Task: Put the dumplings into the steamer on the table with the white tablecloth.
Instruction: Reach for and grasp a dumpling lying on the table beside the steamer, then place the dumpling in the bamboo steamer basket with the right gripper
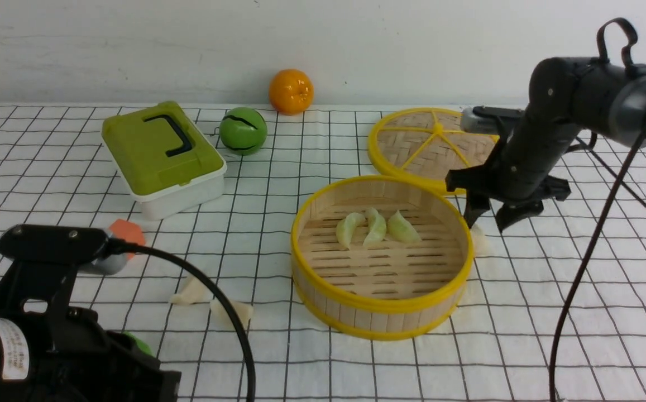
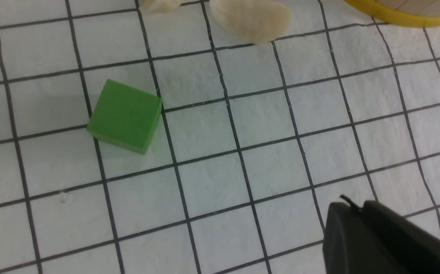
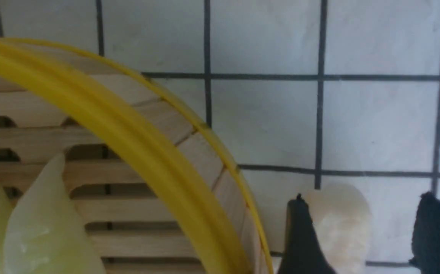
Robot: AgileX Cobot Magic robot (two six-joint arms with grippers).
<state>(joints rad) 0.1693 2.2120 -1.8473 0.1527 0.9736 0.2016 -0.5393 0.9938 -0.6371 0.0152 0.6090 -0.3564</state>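
Note:
The steamer [image 1: 381, 312] stands mid-table on the white tablecloth [image 1: 524, 346], with three pale green dumplings [image 1: 376, 226] on its slatted floor. Just right of its wall lies a cream dumpling [image 1: 478, 240]. My right gripper [image 1: 490, 219] hangs open above it. In the right wrist view that dumpling [image 3: 343, 224] sits between the spread fingers of the right gripper [image 3: 363, 199], close to one finger, beside the steamer's rim [image 3: 147, 152]. Two more dumplings [image 1: 190, 293] [image 1: 234, 310] lie left of the steamer. My left gripper [image 2: 353, 207] is shut and empty, raised well over the cloth near one dumpling [image 2: 250, 19].
The flat woven lid [image 1: 412, 139] lies behind the steamer. A green-lidded box [image 1: 163, 153], a green ball [image 1: 243, 130] and an orange [image 1: 291, 91] sit at the back left. An orange cube [image 1: 127, 231] and a green cube [image 2: 124, 116] lie near the left arm [image 1: 49, 312].

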